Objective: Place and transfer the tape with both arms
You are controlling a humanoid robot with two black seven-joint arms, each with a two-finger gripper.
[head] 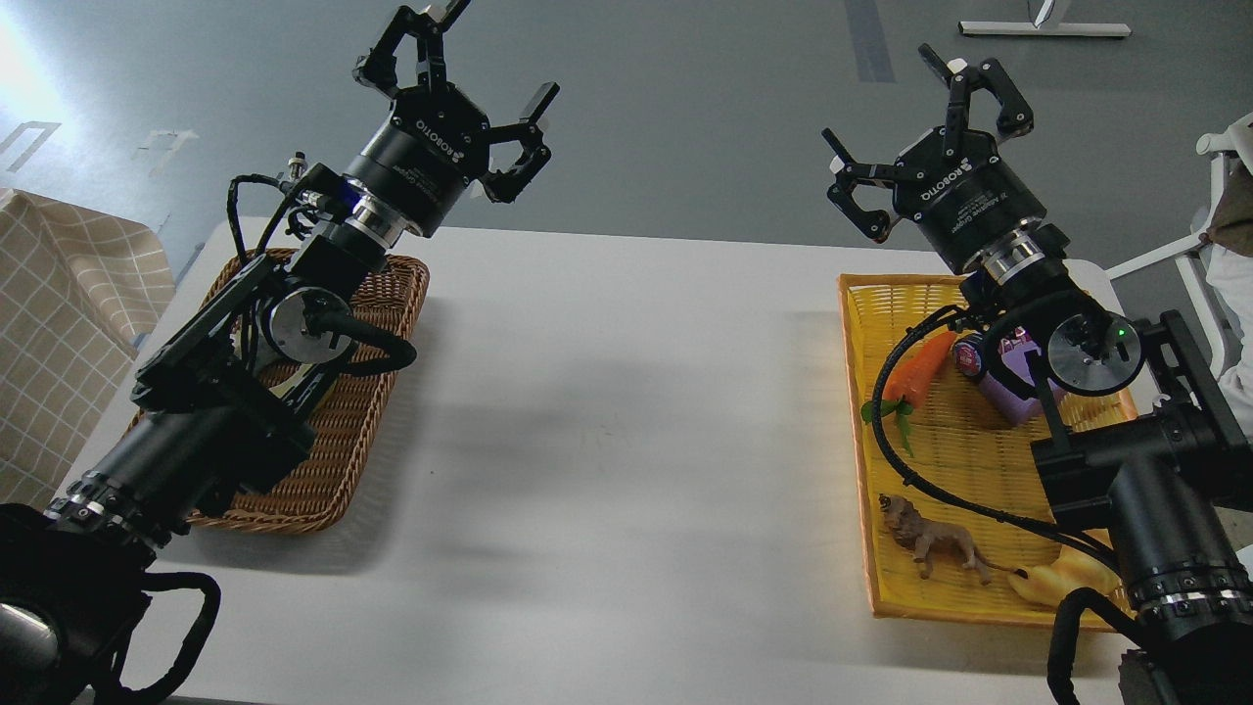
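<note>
The tape is hidden: my left arm (225,421) lies across the brown wicker basket (377,392) at the table's left and covers the place where the tape lay. My left gripper (494,54) is raised above the basket's far right corner, past the table's far edge, with its jaws open and empty. My right gripper (881,98) is raised above the far left corner of the yellow basket (854,411), and its jaws are also open and empty. The two grippers are far apart, with the middle of the table between them.
The yellow basket holds a toy carrot (925,367), a purple block (1008,397), a toy lion (930,543) and a yellow croissant toy (1052,583). A checked cloth (59,323) lies beside the table's left edge. The white table (607,441) spans between the baskets.
</note>
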